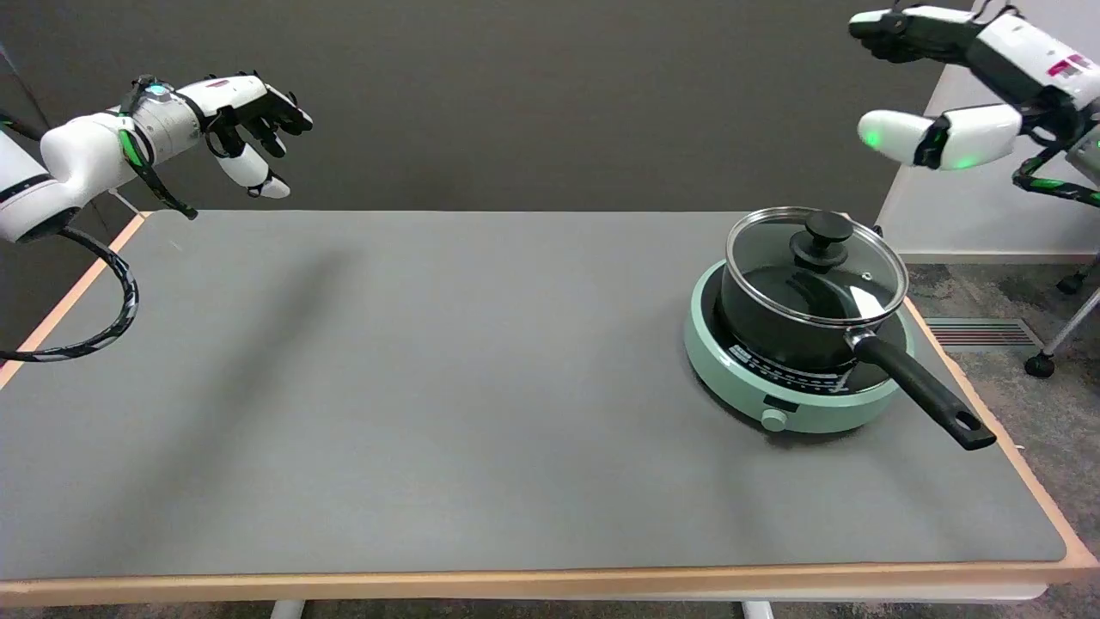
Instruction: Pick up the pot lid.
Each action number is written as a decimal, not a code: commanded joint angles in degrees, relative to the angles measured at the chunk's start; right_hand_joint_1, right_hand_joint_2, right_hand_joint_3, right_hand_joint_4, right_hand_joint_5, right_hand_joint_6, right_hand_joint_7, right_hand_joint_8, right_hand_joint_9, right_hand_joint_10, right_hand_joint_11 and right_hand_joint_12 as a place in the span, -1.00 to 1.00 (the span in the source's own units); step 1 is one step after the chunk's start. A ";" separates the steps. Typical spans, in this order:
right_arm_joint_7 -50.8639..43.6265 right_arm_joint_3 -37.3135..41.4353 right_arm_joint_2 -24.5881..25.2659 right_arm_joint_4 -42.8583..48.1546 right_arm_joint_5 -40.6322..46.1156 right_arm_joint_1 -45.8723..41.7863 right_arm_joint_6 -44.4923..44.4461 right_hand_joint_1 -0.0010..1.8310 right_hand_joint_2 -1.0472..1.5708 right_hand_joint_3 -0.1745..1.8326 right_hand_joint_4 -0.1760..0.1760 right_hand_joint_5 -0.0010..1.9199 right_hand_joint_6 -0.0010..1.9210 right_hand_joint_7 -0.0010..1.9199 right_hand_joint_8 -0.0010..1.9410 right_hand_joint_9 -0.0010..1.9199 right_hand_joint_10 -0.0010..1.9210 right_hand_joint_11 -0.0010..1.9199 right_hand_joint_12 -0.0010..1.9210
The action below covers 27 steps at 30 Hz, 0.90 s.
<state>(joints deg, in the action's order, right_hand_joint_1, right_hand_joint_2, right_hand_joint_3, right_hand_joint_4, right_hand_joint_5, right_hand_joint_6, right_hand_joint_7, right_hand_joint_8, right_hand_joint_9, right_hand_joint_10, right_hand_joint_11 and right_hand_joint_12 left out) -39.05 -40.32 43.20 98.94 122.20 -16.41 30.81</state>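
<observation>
A glass pot lid [778,258] with a metal rim and a black knob [822,235] sits closed on a black saucepan [773,331]. The pan's long black handle [925,392] points toward the near right. The pan stands on a round mint-green hotplate [795,414] at the table's right side. My right hand [1001,56] hangs in the air at the upper right, above and behind the pot. Its fingers are spread and it holds nothing. It is well apart from the knob.
The grey table mat [430,387] stretches left of the hotplate. The idle left hand [249,112] hovers at the upper left. The table's right edge [1023,464] runs close beside the pan handle. A white wall and chair wheels lie beyond it.
</observation>
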 commanded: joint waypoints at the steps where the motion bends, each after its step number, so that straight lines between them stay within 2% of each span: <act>1: -3.64 -3.27 -8.94 2.73 -7.70 -4.10 0.81 -0.37 0.16 0.03 0.32 -0.64 -0.82 -0.60 -0.82 -0.62 -0.74 -0.75 -0.41; 10: -7.88 -3.60 -11.62 3.28 -9.70 -8.11 1.10 -0.32 0.16 0.04 0.35 -0.60 -0.81 -0.57 -0.82 -0.62 -0.74 -0.75 -0.42; 16: -7.85 -5.04 -12.81 3.19 -11.74 -9.14 0.78 -0.26 0.15 0.09 0.49 -0.53 -0.81 -0.53 -0.84 -0.59 -0.71 -0.76 -0.40; 27: -7.88 -8.37 -13.43 1.07 -12.59 -8.76 -0.73 -0.22 0.16 0.11 0.49 -0.55 -0.81 -0.50 -0.83 -0.57 -0.71 -0.74 -0.39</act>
<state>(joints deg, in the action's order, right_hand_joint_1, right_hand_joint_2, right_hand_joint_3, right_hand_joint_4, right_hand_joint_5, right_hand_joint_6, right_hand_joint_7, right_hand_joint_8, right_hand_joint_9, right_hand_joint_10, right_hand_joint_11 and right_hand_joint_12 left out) -45.57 -44.85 32.43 101.49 112.62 -23.73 31.47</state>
